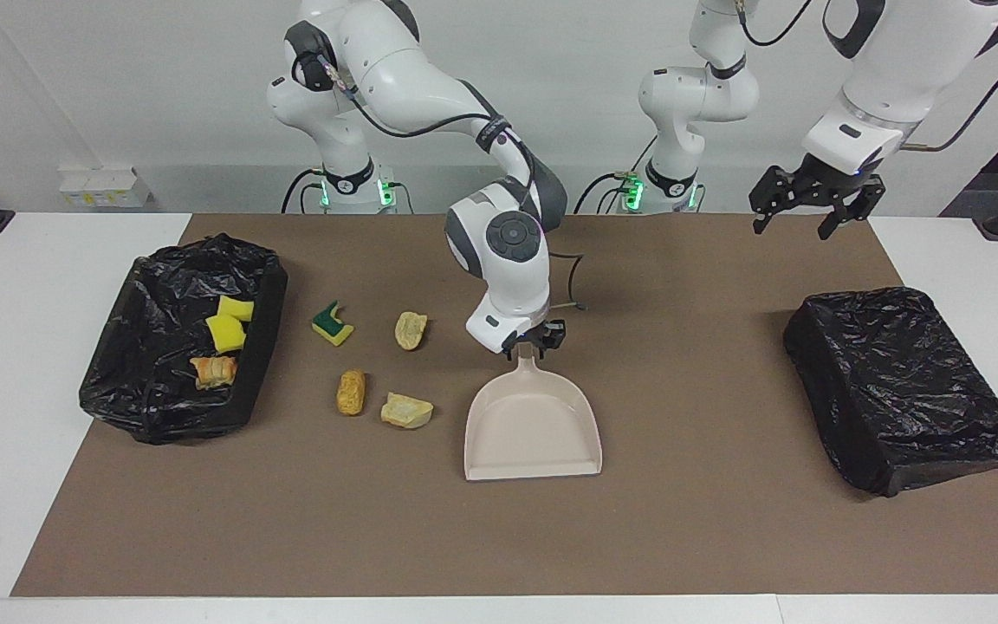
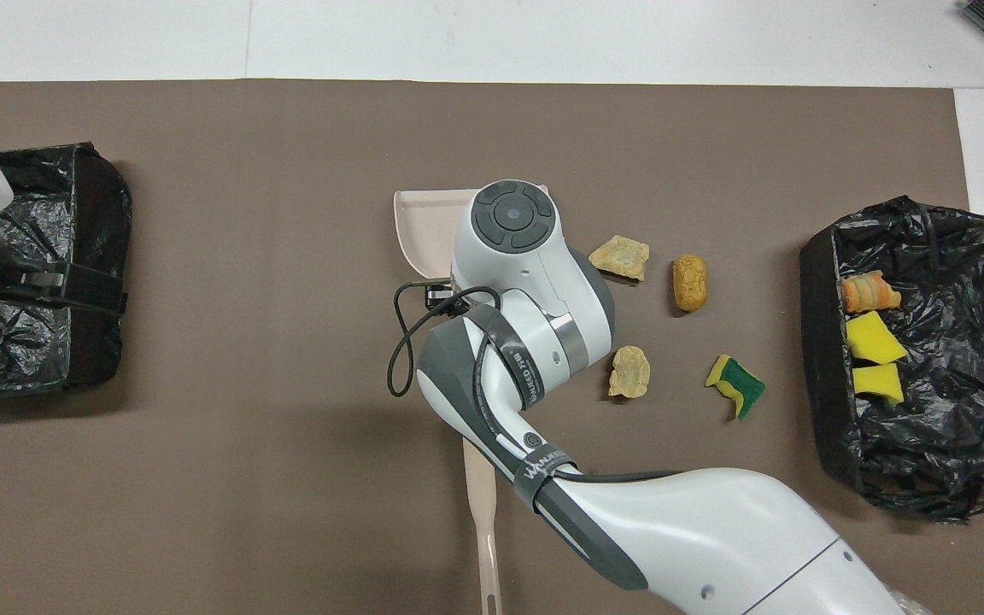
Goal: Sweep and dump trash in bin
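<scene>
Several bits of trash lie on the brown mat: a green-and-yellow sponge, a bread chunk, a pastry roll and another chunk. The black-lined bin holds yellow sponge pieces and a pastry. A beige dustpan lies flat beside the trash. My right gripper is at the dustpan's handle; its wrist hides it from above. My left gripper hangs open and holds nothing.
A box wrapped in black plastic sits at the left arm's end of the mat, under my left gripper in the overhead view. A long beige handle lies on the mat nearer to the robots than the dustpan.
</scene>
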